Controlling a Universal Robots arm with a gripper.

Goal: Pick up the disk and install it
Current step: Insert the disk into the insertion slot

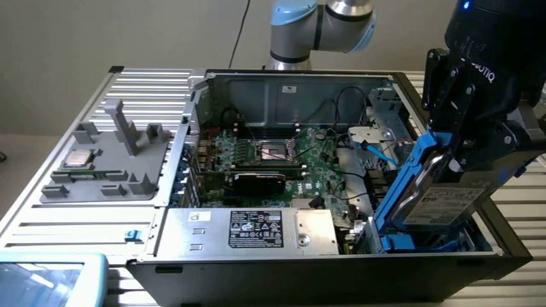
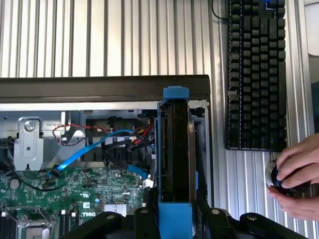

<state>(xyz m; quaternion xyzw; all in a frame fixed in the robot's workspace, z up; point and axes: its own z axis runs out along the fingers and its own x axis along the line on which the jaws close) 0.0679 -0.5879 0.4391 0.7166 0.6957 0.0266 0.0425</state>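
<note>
**Holding state.** The end effector is closed on the disk. Its black fingers clamp the upper end of the disk from both flat sides.

**Position of the disk.** The disk is off the bench and hangs inside the open computer case, at the lower right of the exterior view. It stands on edge, not flat.

**Key relation.** The disk extends straight down and away from the end effector.
- In the exterior view, the long axis runs steeply from the fingers at the upper right down to the lower left.
- The lower end reaches the blue parts of the drive bay in the corner of the case.
- Contact between the lower end and the bay cannot be determined.
- In the wrist view, the disk appears edge-on between its two blue rails, and the long axis is in line with the slot beside the case wall.

**Count of items.**
- One arm, one end effector, one disk.
- One silver box with a black label, just beside the bay on the exterior view's left.
- One processor chip, on a grey tray, well apart from the disk.
- One keyboard, on the bench outside the case.
- One person's hand, resting on a small round object beside the keyboard.
</note>
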